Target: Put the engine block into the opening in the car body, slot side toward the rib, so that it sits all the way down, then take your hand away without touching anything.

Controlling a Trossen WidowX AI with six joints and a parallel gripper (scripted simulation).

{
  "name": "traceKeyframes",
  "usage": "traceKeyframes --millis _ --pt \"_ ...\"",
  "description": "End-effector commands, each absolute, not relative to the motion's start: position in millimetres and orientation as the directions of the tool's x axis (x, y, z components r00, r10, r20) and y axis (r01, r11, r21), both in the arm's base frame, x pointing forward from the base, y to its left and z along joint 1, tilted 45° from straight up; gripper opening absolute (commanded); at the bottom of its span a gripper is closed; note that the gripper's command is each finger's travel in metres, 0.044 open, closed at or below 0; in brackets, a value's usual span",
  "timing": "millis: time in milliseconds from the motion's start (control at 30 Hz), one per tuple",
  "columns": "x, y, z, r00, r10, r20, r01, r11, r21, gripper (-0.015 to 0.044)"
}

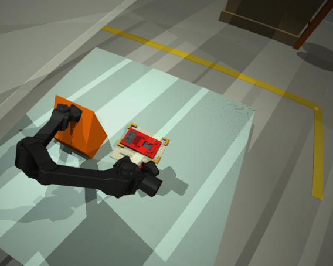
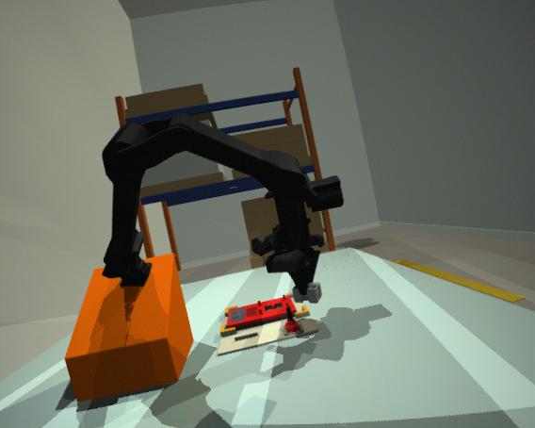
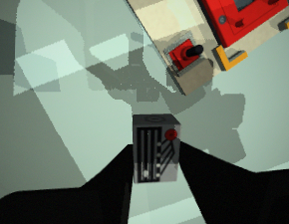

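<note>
one black arm (image 2: 181, 141) reaches from an orange box (image 2: 129, 330) and bends down over a pale green bench (image 1: 194, 152). its pincer (image 2: 306, 288) is clamped on the engine block (image 3: 155, 148), a small grey cube with dark slots and a red dot on its upper face. the block hangs in the air above the bench, just beside the near corner of a cream board (image 2: 247, 344). the red car body (image 1: 141, 142) lies flat on that board, inside orange corner brackets (image 1: 164, 140), its dark opening (image 1: 148, 145) uncovered. a small red base with a black lever (image 3: 186, 55) sits on the board's corner, between the block and the body.
</note>
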State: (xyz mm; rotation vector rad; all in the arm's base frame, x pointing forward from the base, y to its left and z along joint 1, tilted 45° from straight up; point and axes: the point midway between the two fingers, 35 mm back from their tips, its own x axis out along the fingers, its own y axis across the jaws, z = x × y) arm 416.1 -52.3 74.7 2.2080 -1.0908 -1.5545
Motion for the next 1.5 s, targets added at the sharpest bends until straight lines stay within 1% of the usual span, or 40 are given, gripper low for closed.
traceKeyframes --millis 0,400,767,1100,1467 --pt "414.5 -47.3 63.9 0.158 -0.683 -0.713 -0.521 -0.671 0.527 0.0000" --pt "411.0 -31.7 32.3 0.158 -0.679 -0.717 -0.785 -0.527 0.326 0.0000" --pt "404.9 -18.1 4.1 0.157 -0.677 -0.719 -0.938 -0.331 0.106 0.0000" --pt "397.2 -6.6 -20.9 0.157 -0.676 -0.720 -0.987 -0.119 -0.104 0.0000" --pt "386.7 5.0 -47.2 0.157 -0.675 -0.721 -0.939 0.123 -0.320 0.0000"
